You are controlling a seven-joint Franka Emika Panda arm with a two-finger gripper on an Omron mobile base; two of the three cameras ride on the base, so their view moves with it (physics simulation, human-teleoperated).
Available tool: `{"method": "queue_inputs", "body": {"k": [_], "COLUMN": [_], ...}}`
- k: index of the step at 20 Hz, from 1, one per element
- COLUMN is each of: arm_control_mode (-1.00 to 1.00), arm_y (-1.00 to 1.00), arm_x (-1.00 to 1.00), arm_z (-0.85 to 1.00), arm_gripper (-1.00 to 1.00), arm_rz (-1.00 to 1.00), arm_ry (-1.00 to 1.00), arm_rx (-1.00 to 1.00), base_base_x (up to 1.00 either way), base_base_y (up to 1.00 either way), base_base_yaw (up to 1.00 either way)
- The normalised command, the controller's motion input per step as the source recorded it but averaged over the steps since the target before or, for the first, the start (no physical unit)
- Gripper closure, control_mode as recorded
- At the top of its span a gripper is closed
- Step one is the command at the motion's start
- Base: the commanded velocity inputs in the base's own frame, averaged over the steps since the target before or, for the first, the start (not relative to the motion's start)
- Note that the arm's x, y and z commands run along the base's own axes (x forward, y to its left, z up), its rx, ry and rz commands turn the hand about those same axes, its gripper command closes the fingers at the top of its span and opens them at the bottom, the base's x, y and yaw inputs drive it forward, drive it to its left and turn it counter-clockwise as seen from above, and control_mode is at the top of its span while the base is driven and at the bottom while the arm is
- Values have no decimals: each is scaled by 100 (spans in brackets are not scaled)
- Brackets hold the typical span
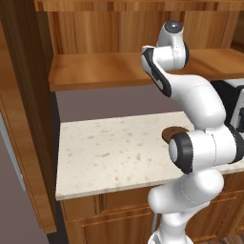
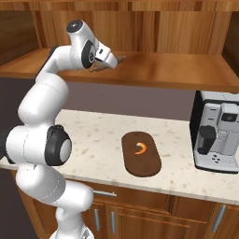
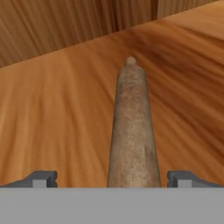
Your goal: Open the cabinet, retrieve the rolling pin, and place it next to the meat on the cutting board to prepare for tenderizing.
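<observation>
- cabinet (image 1: 28, 119) door hangs open far left, so a careless swing back out could clip it
- tool (image 3: 112, 179) is wide open, holding nothing, one tip either side of the rolling pin (image 3: 131, 127) on the shelf (image 2: 163, 67); it's round, so an off-centre squeeze probably rolls it away
- cutting board (image 2: 141, 161) with the meat (image 2: 140, 148) sits on the tabletop (image 2: 102, 140) below; a sloppy drop could knock the meat
</observation>
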Motion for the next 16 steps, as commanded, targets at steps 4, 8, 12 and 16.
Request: {"method": "queue_inputs", "body": {"k": [4, 8, 12, 16], "arm_control_mode": [-100, -100, -100, -100], "arm_y": [0, 0, 2, 0], "arm_x": [0, 0, 1, 0], "arm_z": [-21, -31, -27, -17], "arm_gripper": [-100, 100, 100, 100], "arm_rz": [-1, 0, 0, 0], "arm_ry": [0, 5, 5, 0], "arm_rx": [0, 0, 0, 0], "base_base_x": [0, 0, 0, 0], "base_base_y": [0, 0, 0, 0], "base_base_yaw": [0, 0, 0, 0]}}
